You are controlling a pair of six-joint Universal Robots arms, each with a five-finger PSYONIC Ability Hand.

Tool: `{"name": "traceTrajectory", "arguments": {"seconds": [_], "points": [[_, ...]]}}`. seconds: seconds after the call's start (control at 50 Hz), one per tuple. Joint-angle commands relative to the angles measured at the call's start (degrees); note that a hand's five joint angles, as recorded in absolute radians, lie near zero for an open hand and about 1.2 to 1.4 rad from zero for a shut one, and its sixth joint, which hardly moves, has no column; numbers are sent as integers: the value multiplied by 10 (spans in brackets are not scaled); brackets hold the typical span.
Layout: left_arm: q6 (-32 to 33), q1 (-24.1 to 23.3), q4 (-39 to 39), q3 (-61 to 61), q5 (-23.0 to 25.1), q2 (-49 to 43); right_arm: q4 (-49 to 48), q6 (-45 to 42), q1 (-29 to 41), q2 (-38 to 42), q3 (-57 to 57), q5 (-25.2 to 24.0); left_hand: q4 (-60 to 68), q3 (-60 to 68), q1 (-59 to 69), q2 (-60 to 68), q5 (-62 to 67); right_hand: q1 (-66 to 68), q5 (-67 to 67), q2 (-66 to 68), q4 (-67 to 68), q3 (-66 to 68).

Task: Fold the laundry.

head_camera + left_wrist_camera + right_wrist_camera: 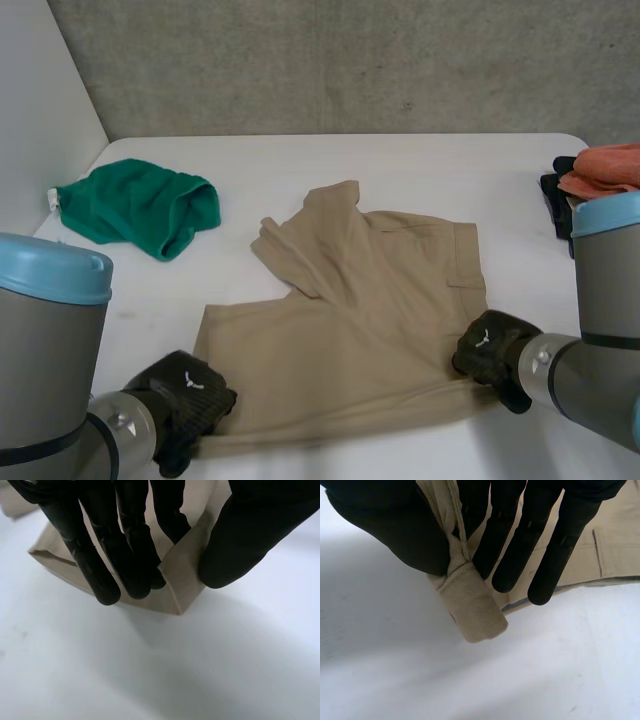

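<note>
I have the tan shorts lying spread in the middle of the white bench. My left hand pinches their near left corner between fingers and thumb. My right hand pinches the near right corner, bunched in its grip. A green cloth lies far left, an orange cloth at the far right edge.

Tan shorts lie spread at the near middle of the table, near corners raised and one leg rumpled toward its far side; a crumpled green cloth sits at its left side and a pile of orange and dark clothes at its right edge.
</note>
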Motion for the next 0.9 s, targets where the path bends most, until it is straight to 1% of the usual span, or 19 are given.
{"name": "traceTrajectory", "arguments": {"seconds": [0.02,0.06,0.08,0.14,0.2,0.22,0.24,0.3,0.32,0.38,0.46,0.54,0.56,0.62,0.7,0.8,0.84,0.88,0.9], "points": [[-27,-1,7,51,2,-1,-50,21,-5,0,20,-9,-240,-236,-224,-239,-212,161,113,124,112,116],[-39,2,27,65,3,0,-61,27,-6,1,21,-8,-506,-502,-489,-505,-478,161,113,124,112,116],[-51,9,54,79,5,3,-74,34,-5,1,25,-10,-589,-584,-572,-587,-561,161,113,124,112,116],[-71,19,107,97,16,0,-96,48,-4,0,35,-11,-589,-584,-572,-587,-561,161,113,124,112,116],[-92,38,185,116,49,-13,-126,64,-3,-2,49,-16,-589,-584,-572,-587,-561,161,113,124,112,116],[-97,42,206,122,62,-19,-136,68,-2,-3,53,-18,-589,-584,-572,-587,-561,161,113,124,112,116],[-106,56,243,138,92,-41,-151,76,-2,-5,60,-18,-589,-584,-572,-587,-561,161,113,124,112,116],[-118,75,288,169,132,-81,-172,87,-2,-6,69,-20,-589,-584,-572,-587,-561,161,113,124,112,116],[-125,86,308,199,149,-112,-184,94,-2,-8,75,-23,-577,-573,-560,-575,-549,161,113,124,112,116],[-139,99,311,255,163,-167,-203,105,-1,-8,82,-25,-531,-527,-514,-530,-503,161,113,124,112,116],[-144,117,295,359,187,-262,-223,123,1,-5,90,-27,-486,-481,-469,-484,-458,161,113,124,112,116],[-136,129,268,447,224,-340,-238,139,3,-5,98,-27,-476,-471,-459,-474,-447,161,113,124,112,116],[-132,133,259,473,242,-364,-242,145,3,-5,99,-27,-472,-468,-455,-471,-444,161,113,124,112,116],[-131,136,249,503,275,-400,-255,156,3,-5,104,-27,-451,-446,-434,-449,-422,161,113,124,112,116],[-133,131,266,522,294,-428,-267,162,3,-3,107,-27,-414,-409,-397,-412,-385,161,113,124,112,116],[-147,123,298,529,288,-454,-271,163,3,2,107,-25,-343,-338,-326,-341,-315,161,113,124,112,116],[-147,117,304,530,281,-462,-271,163,3,4,108,-25,-279,-275,-262,-277,-251,161,113,124,112,116],[-142,115,304,530,270,-464,-272,163,3,4,108,-25,-167,-162,-150,-165,-139,161,113,124,112,116],[-134,115,304,530,248,-463,-272,163,2,4,109,-25,-11,-7,6,-10,17,161,113,124,112,116]]}}
